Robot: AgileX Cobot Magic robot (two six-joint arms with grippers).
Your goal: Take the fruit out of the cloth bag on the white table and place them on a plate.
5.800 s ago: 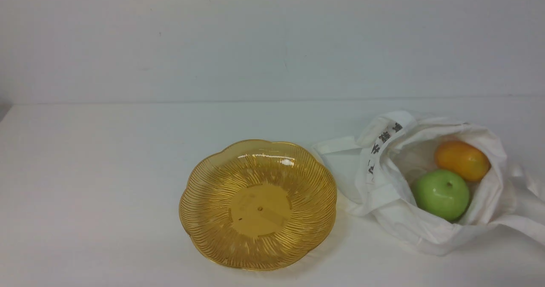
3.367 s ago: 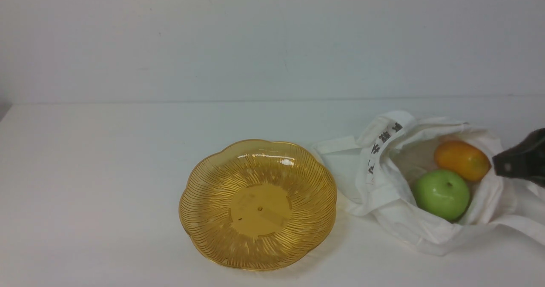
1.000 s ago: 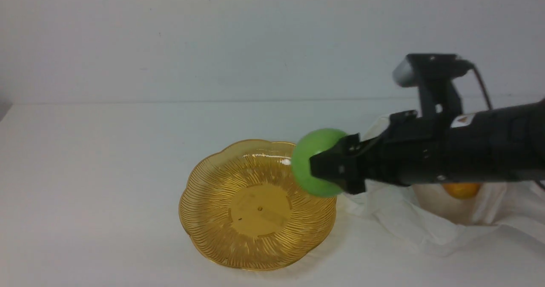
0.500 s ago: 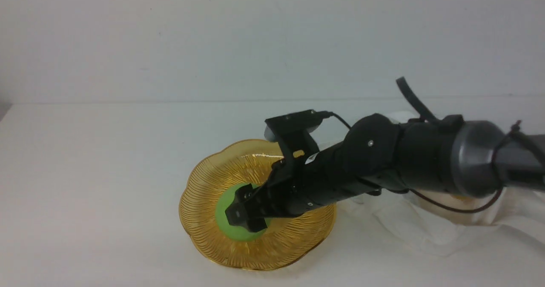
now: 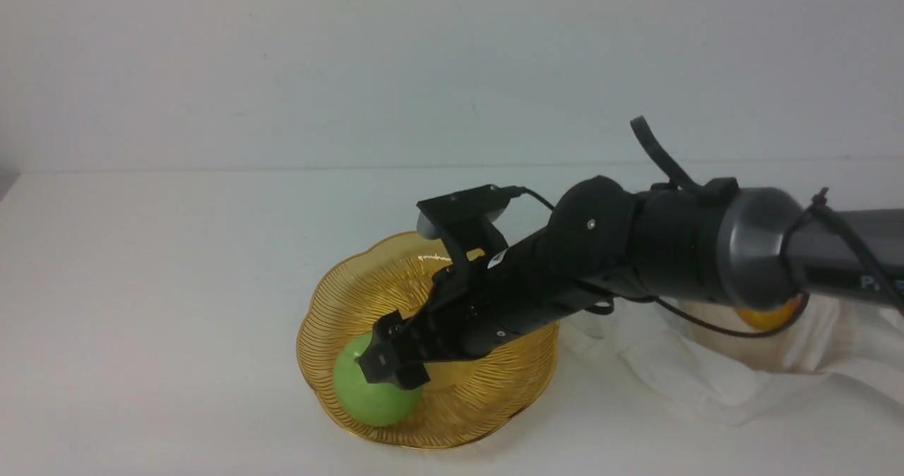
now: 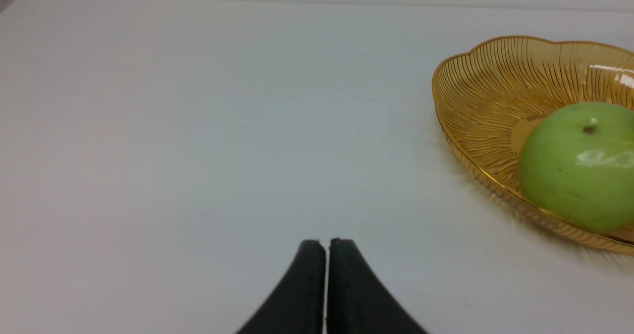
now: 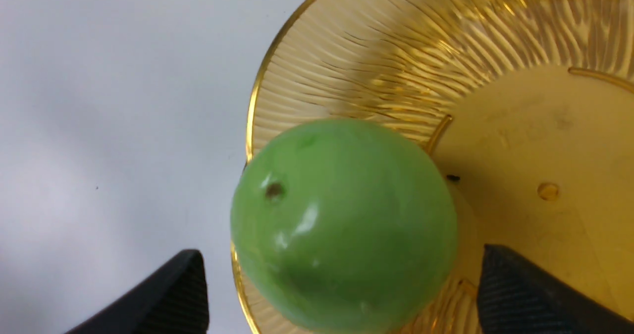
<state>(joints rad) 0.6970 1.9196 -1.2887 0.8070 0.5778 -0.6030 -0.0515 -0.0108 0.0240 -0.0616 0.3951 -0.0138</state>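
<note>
Right gripper (image 5: 392, 371) stands spread wide over the plate's near-left part, one finger on either side of the green apple (image 5: 367, 400) with a gap to each; left gripper (image 6: 327, 245) is pressed together over bare white table (image 5: 141, 285), left of the plate; cloth bag (image 5: 678, 384) lies slumped just right of the plate, under the right arm; amber plate (image 5: 494, 391) holds the apple against its near-left wall, dimple upward; orange-yellow mango (image 5: 766, 316) peeks from the bag behind the arm.

Right pincer (image 7: 339, 250) wide, left pincer (image 6: 327, 242) closed
</note>
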